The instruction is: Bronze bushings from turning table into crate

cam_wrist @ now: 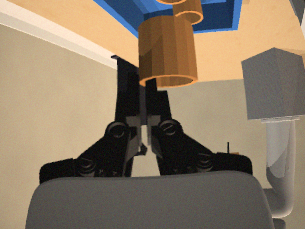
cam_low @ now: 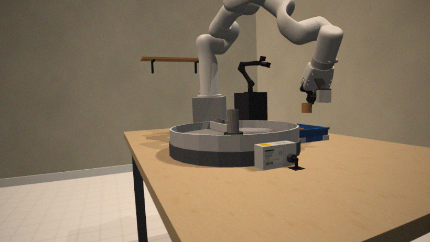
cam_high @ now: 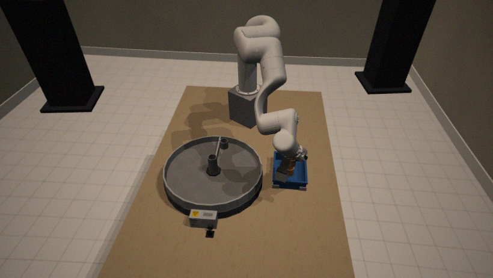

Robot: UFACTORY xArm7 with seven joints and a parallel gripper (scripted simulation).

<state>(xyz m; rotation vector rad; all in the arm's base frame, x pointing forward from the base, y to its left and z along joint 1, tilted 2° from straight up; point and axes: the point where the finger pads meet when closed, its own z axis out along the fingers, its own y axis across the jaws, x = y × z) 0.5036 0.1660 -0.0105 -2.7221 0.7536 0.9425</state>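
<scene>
My gripper is shut on the wall of a bronze bushing and holds it upright, well above the blue crate. In the top view the wrist hides the fingers and part of the crate. Another bronze bushing stands in the crate, and a further bronze one shows at the top edge of the wrist view. A steel bushing stands on the turning table, near its back rim, right of the divider.
A dark post stands at the middle of the turning table, with a thin divider running from it to the rim. A grey box stands at the table's front. The raised rim lies left of the crate.
</scene>
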